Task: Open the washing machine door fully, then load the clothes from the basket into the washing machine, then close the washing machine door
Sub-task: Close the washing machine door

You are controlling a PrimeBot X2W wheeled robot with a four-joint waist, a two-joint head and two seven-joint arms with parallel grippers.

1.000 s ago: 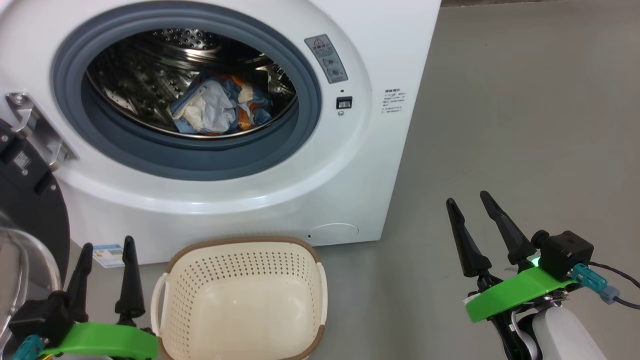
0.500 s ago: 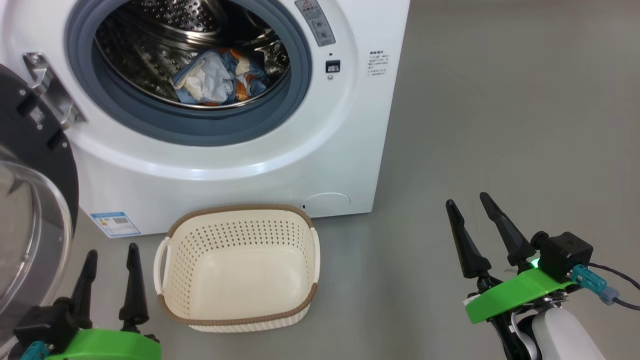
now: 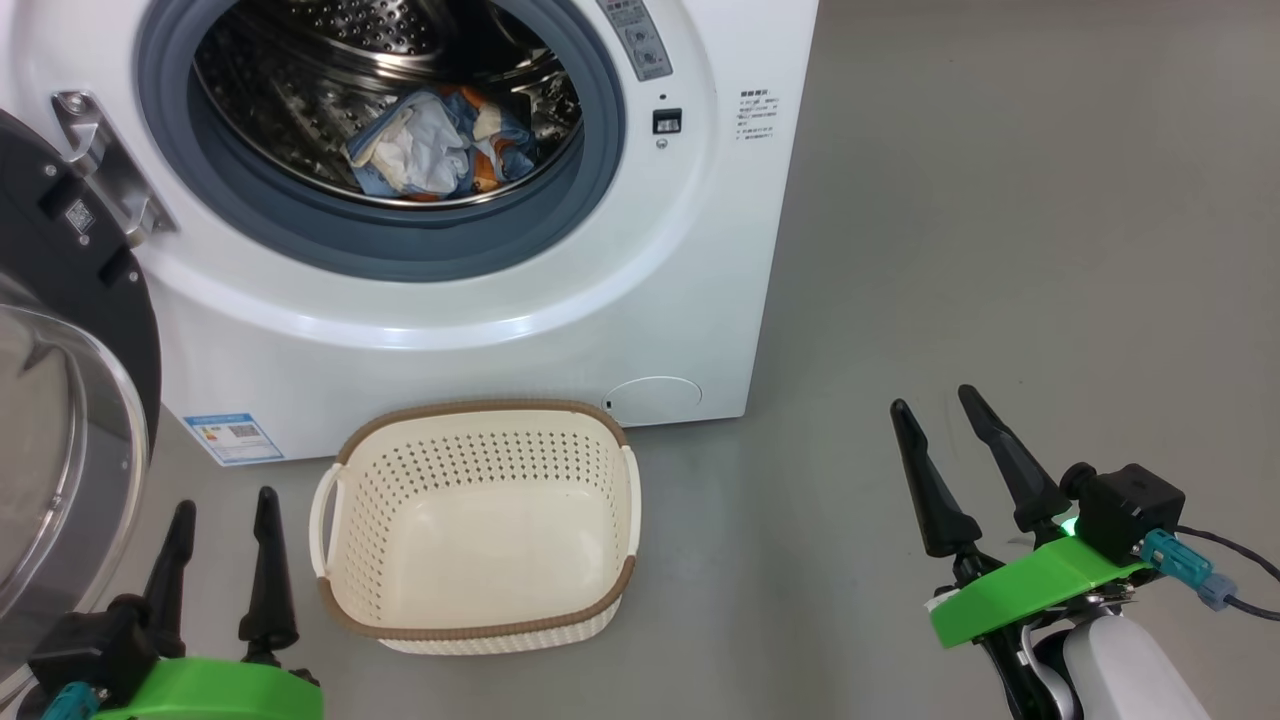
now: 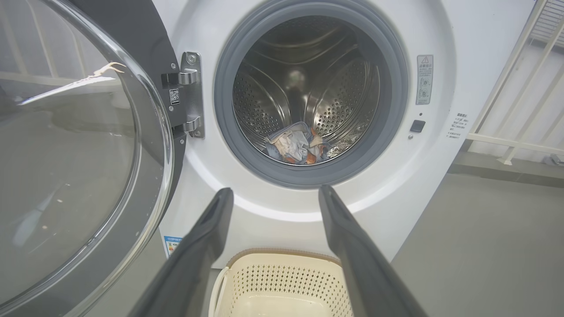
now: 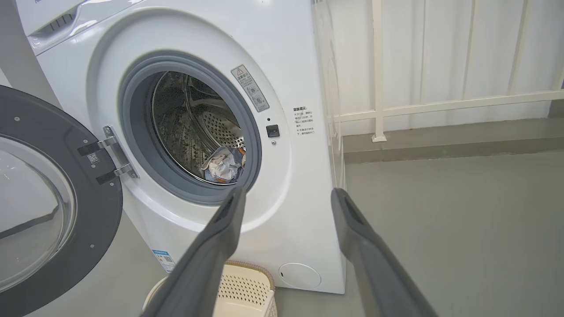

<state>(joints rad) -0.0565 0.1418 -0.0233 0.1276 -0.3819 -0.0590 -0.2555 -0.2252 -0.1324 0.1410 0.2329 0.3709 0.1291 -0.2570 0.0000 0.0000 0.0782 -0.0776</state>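
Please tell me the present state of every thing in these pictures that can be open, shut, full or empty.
washing machine door: swung wide open.
washing machine: open, drum exposed.
clothes: bundled inside the drum.
basket: empty, upright on the floor before the machine.
left pincer: open, holding nothing.
right pincer: open, holding nothing.

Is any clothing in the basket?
No, the basket is bare inside, and the clothes lie in the drum.
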